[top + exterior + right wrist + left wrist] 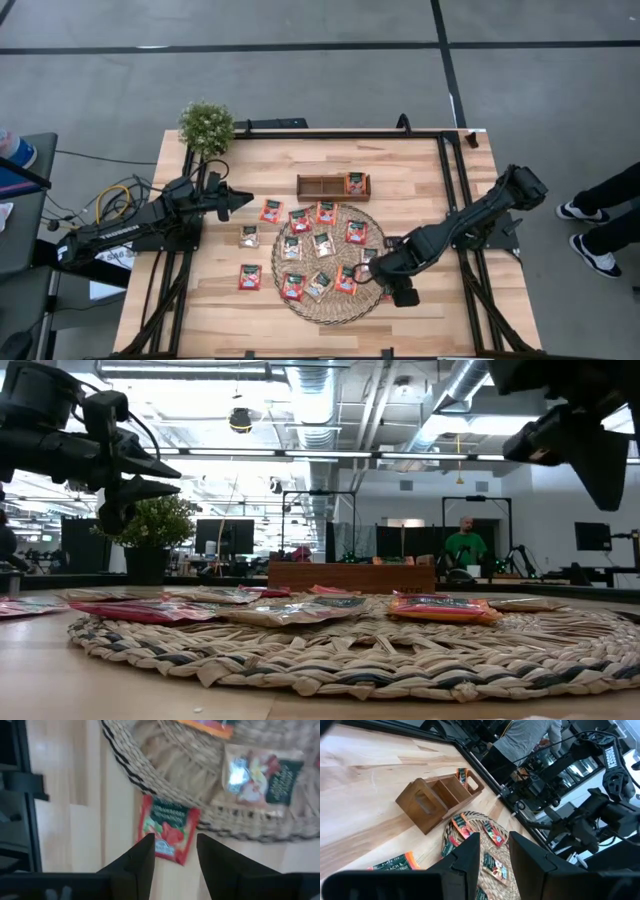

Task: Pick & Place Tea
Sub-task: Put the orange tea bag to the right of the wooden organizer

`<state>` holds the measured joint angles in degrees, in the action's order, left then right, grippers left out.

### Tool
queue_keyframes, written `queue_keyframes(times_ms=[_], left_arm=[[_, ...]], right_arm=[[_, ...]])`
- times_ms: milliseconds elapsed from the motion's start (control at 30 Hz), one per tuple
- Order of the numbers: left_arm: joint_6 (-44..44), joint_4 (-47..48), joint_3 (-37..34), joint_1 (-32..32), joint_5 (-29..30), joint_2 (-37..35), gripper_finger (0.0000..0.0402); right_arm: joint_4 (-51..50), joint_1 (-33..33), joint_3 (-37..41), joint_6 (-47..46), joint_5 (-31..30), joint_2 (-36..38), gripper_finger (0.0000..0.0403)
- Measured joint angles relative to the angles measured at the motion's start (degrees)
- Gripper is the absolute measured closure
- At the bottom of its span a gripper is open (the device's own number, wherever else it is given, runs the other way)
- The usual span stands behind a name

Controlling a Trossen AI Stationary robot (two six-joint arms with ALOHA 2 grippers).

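Several tea sachets (323,243) lie flat on the round wicker mat (300,307). Three more lie on the table left of it (249,277). One stands in the right compartment (355,183) of the wooden tray (320,186). My right gripper (175,851) hangs open, pointing down over the mat's near right edge (366,272). Below it, between its fingers, a red sachet (167,827) lies on the table with one end at the mat's rim. My left gripper (494,855) waits open at the table's left (245,201), pointing toward the tray.
A potted plant (207,125) stands at the far left corner. Black frame rails (452,190) run along the table's edges. A person's feet (590,235) show beside the table's right side. Bare wood lies near the front edge (230,320).
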<state>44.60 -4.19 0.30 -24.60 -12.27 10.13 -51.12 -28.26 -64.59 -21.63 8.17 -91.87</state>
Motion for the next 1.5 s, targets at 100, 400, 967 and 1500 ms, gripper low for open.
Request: queue_keyframes(times_ms=[100,400,967,1500], left_arm=[[0.0,0.0,0.0,0.0,-0.2,0.0,0.0306],[0.8,0.0,0.0,0.0,-0.5,0.0,0.0306],[4.4,0.0,0.0,0.0,-0.5,0.0,0.0306],[3.3,0.1,0.0,0.0,-0.5,0.0,0.0306]], right_arm=[[0.7,-0.3,0.0,0.6,0.9,-1.9,0.0252],[1.0,-1.0,0.0,10.1,0.9,-2.7,0.0247],[10.2,10.2,-1.0,19.8,2.7,-2.5,0.0231],[7.4,12.3,-17.7,12.5,2.1,-15.6,0.0201]])
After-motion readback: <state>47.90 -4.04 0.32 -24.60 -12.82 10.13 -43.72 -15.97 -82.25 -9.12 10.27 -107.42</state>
